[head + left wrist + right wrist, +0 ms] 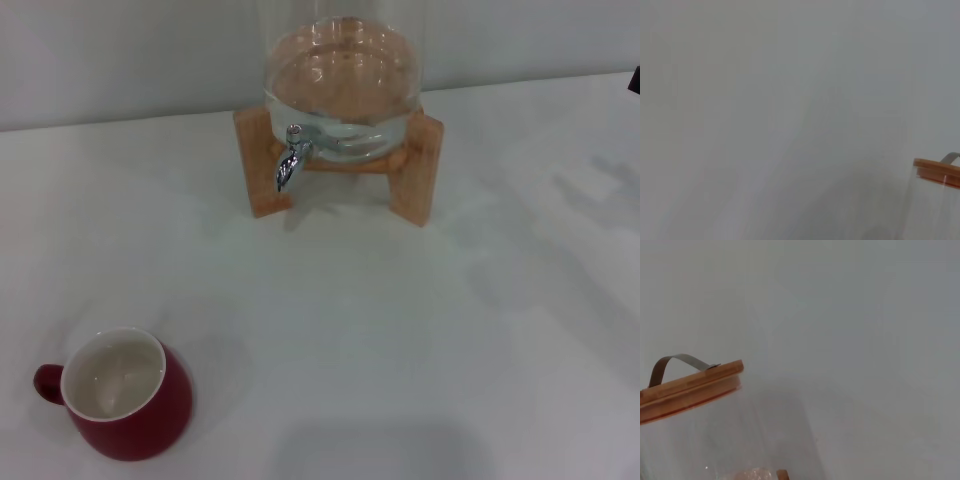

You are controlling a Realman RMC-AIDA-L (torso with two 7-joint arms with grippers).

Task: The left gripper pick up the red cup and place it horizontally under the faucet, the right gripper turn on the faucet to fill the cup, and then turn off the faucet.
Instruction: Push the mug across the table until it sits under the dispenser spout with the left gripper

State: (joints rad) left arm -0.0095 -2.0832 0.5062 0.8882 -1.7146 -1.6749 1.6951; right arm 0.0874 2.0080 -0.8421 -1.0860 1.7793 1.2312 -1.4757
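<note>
White table (400, 330) seen from head view, pale wall behind. Red cup (125, 395) set upright at near left, white inside visible, handle turned left. Glass jar (342, 85) placed on wooden stand (415, 170) at far centre, well apart from cup. Chrome faucet (290, 160) fitted at jar's front, spout pointed down. Wooden lid (690, 387) with metal handle shown in right wrist view. Neither claw seen; whether released or clenched cannot be told.
</note>
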